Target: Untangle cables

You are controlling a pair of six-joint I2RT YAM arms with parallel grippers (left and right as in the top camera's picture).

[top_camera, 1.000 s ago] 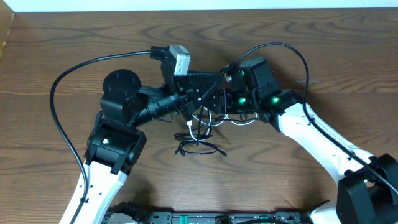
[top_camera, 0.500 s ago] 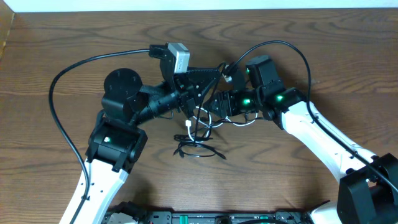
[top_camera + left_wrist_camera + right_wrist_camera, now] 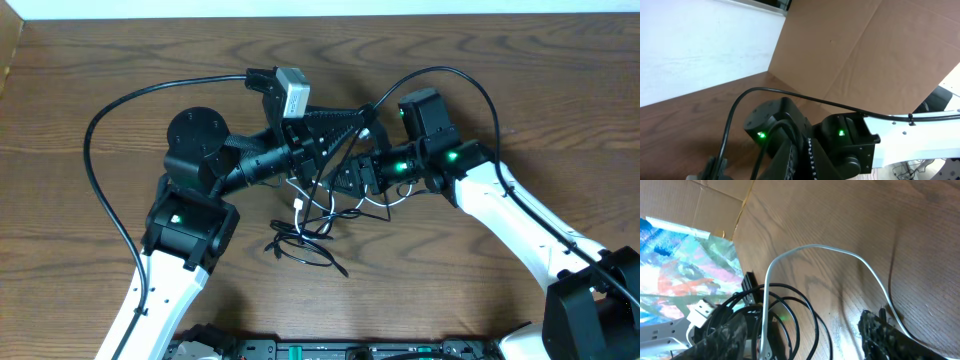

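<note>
One bundle of cables (image 3: 305, 232) hanging in the air, left jaws clenched, right jaws spread apart.

From my station I count two black-and-white robot arms, the left arm (image 3: 185, 230) and the right arm (image 3: 505, 205), over one brown wood-grain table (image 3: 80, 60). Two thick black leads feed them: the left lead (image 3: 88, 170) and the right lead (image 3: 440, 69). In the tangle I count one thin white cord (image 3: 810, 246) and one small white plug end (image 3: 301, 206). The thin black cords (image 3: 290, 245) overlap too much for me to number.
</note>
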